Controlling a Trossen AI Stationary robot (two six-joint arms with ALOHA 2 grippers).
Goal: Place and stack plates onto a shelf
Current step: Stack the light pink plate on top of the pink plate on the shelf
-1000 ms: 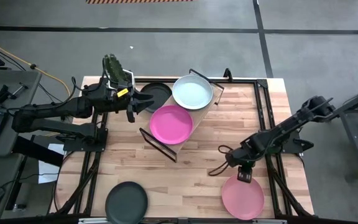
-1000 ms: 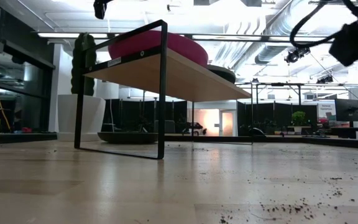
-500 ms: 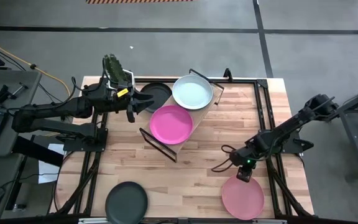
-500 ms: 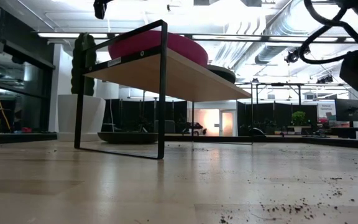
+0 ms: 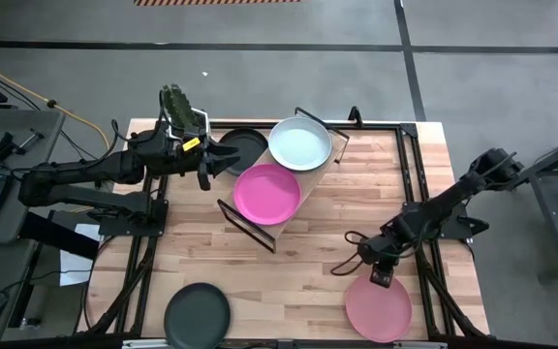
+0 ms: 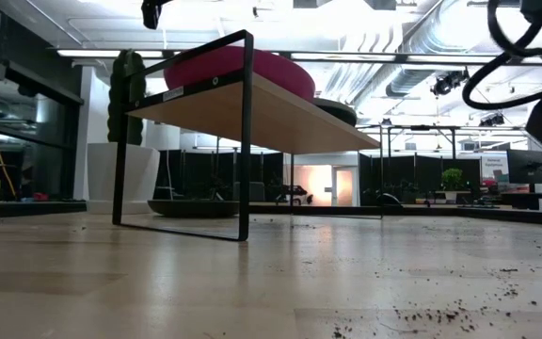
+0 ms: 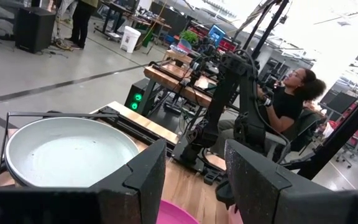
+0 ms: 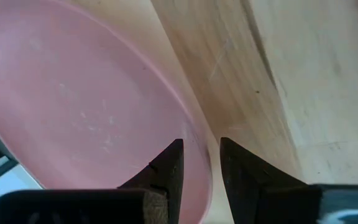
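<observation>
— What has changed on the table?
— Only the right gripper (image 5: 383,276) has moved. It has slid toward the near edge and come down over the far rim of the light pink plate (image 5: 379,308).
— And its fingers (image 8: 167,169)?
— They now straddle that rim.

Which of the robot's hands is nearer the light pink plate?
Right. The right hand hangs just over the light pink plate's rim, fingers straddling its edge. The left hand waits across the table beside the shelf.
</observation>
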